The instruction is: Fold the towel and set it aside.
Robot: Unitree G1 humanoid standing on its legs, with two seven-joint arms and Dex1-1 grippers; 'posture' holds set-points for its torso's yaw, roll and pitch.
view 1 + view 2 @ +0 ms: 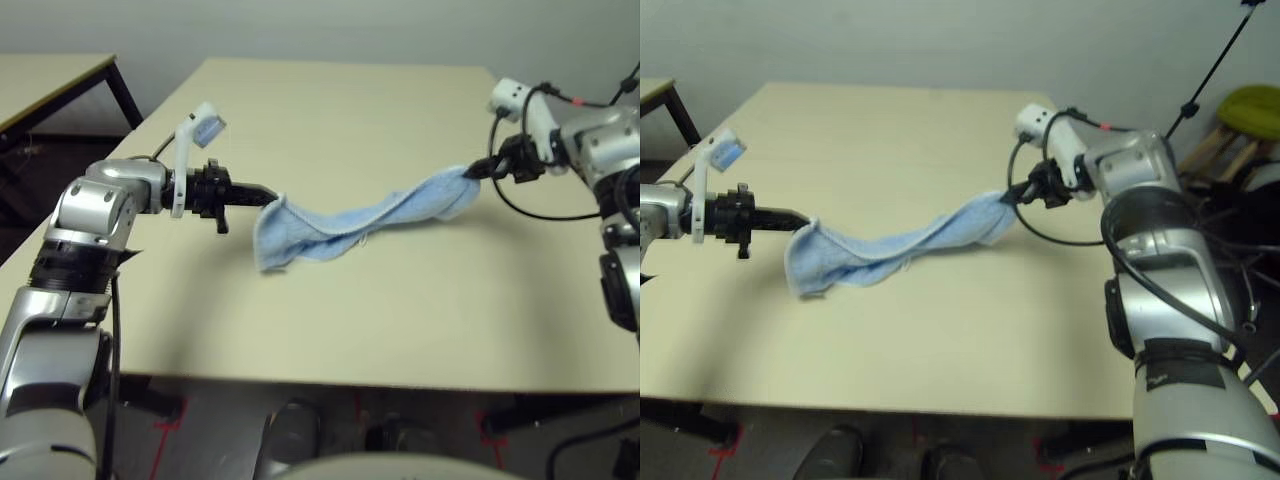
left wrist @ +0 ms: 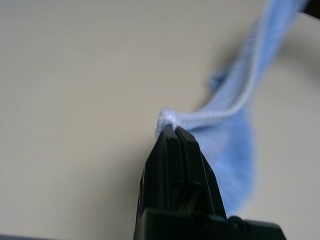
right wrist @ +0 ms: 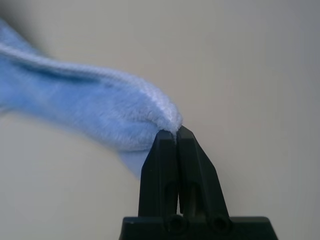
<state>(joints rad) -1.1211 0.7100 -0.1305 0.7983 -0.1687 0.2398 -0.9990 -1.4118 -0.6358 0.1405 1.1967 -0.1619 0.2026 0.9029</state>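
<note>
Blue terry towel [image 1: 350, 222] is hanging stretched between both arms above the beige surface [image 1: 400, 320], twisted and sagging; left gripper [image 1: 268, 195] and right gripper [image 1: 478, 170] jaws each clamping an end; no fold made, set-aside pending

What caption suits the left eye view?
Left claw and right claw stretch a blue towel above the table.

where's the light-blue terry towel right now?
The light-blue terry towel hangs stretched above the middle of the beige table in the head views, one end pinched in the left gripper, the other in the right gripper.
</note>
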